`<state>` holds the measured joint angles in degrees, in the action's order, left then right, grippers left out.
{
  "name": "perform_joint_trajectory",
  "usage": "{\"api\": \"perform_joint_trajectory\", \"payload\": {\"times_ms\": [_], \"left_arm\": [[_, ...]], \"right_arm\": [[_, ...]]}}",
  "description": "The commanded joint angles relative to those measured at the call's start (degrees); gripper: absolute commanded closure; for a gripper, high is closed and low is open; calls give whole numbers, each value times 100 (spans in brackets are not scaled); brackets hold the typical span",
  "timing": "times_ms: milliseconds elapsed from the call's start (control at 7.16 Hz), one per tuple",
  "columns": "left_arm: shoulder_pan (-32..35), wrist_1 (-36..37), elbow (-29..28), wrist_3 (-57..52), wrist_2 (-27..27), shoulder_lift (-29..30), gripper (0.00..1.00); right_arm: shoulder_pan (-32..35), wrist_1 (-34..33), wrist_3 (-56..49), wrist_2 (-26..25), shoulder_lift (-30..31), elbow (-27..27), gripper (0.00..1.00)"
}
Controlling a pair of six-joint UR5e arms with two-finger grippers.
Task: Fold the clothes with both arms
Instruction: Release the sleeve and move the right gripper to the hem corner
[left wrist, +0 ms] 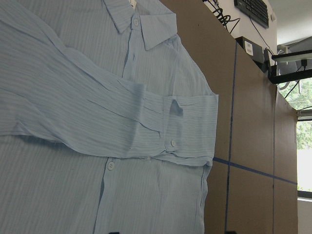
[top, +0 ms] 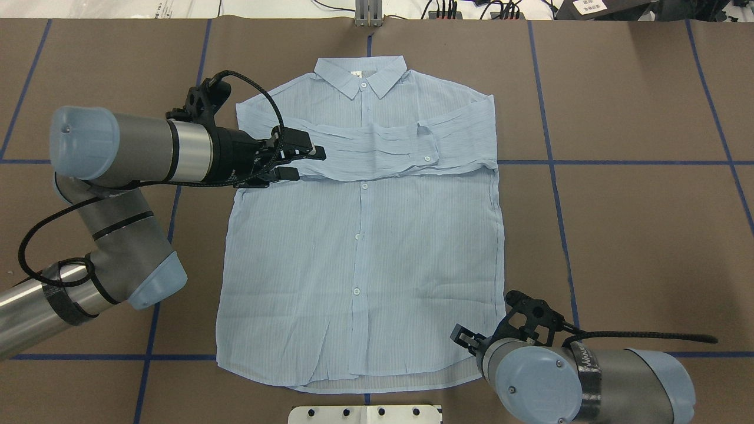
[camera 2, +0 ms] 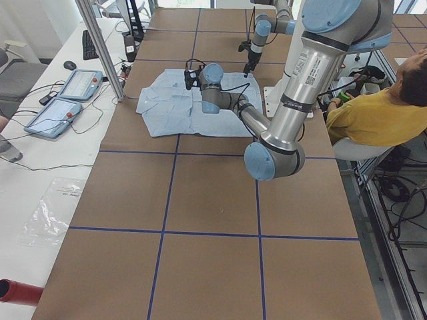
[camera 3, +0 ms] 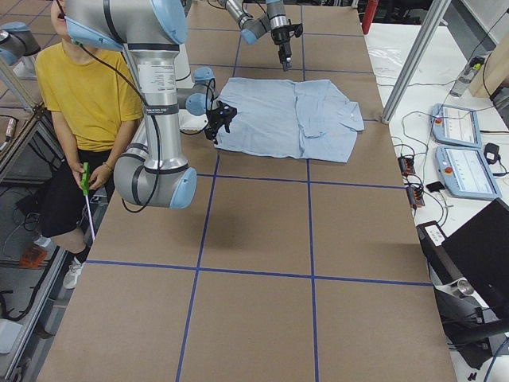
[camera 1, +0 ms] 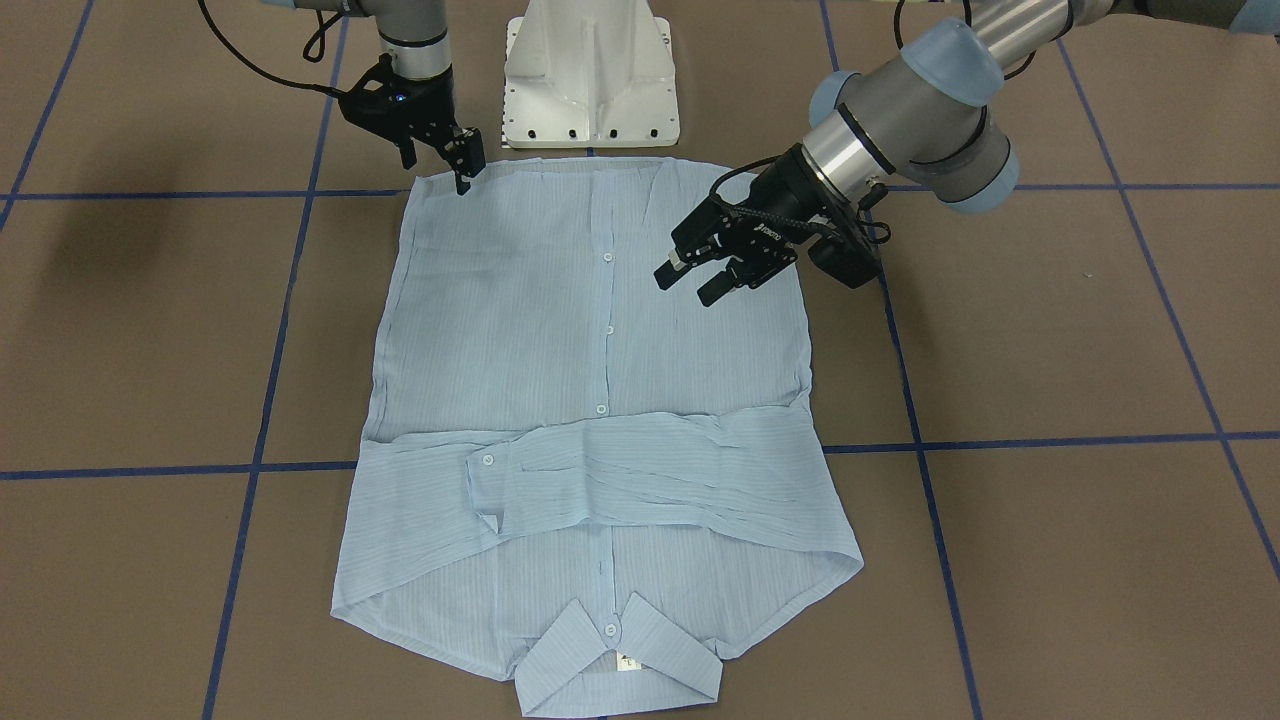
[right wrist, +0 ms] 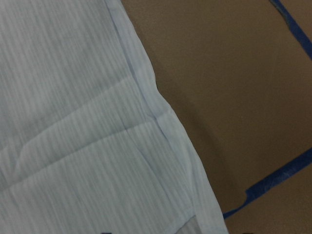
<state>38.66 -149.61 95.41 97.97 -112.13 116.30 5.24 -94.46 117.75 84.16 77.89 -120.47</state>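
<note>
The light blue striped shirt (camera 1: 560, 330) lies flat and buttoned on the brown table, collar (top: 360, 76) away from the robot and hem by the base. Both sleeves (top: 377, 153) are folded across the chest, also in the left wrist view (left wrist: 73, 97). My left gripper (camera 1: 687, 288) is open and empty, hovering over the shirt's side near the folded sleeves (top: 309, 164). My right gripper (camera 1: 437, 162) is open and empty, just above the hem corner (right wrist: 195, 204). In the overhead view it is mostly hidden under its wrist.
The white pedestal base (camera 1: 590, 80) stands right behind the hem. Blue tape lines (camera 1: 1000, 442) cross the table. A person in a yellow top (camera 3: 87, 95) sits beside the robot. Control tablets (camera 3: 461, 127) lie on the side bench.
</note>
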Motion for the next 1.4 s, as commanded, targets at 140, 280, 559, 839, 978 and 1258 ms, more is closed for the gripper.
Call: {"api": "perform_joint_trajectory", "payload": {"times_ms": [140, 280, 559, 839, 978, 1258], "left_arm": [[1, -7, -5, -6, -1, -11, 22], [1, -7, -5, -6, -1, -20, 22], [10, -7, 4, -6, -10, -20, 22], [10, -7, 13, 3, -10, -20, 22], [19, 2, 13, 3, -10, -46, 22], [36, 11, 283, 11, 16, -842, 21]], "right_arm": [[-59, -161, -6, -22, 24, 76, 27], [-59, -161, -7, -92, 16, 129, 37], [-50, -161, 2, -93, 7, 120, 76], [-32, -161, 2, -93, 24, 94, 97], [-32, -161, 2, -93, 33, 85, 100], [-15, -161, 2, -84, 42, 33, 100]]}}
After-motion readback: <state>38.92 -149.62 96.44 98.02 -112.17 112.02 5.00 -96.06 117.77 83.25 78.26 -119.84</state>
